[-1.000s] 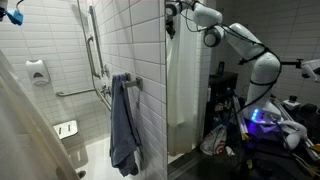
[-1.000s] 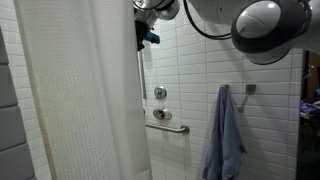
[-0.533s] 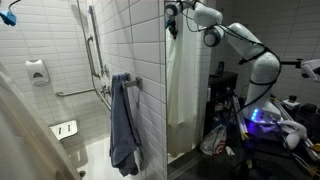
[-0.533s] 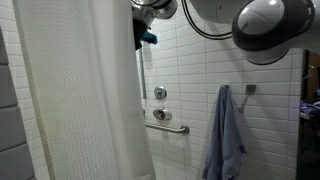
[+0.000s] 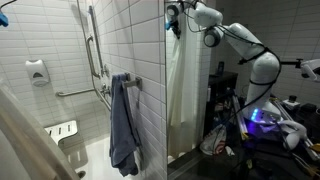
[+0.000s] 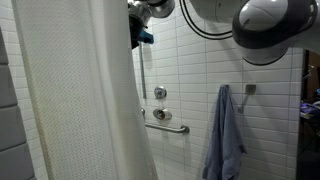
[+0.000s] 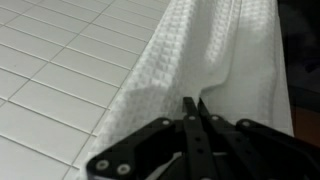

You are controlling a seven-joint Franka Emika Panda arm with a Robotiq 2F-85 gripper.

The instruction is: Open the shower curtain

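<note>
Wrist view: shower curtain [image 7: 222, 60] pinched between the jaws.

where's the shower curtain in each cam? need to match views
Exterior view: shower curtain right of centre, beyond the tile wall's edge.
Exterior view: fills the left half.
Wrist view: upper right, pinched by the fingers.
Shared landmark: white tile wall.
</note>
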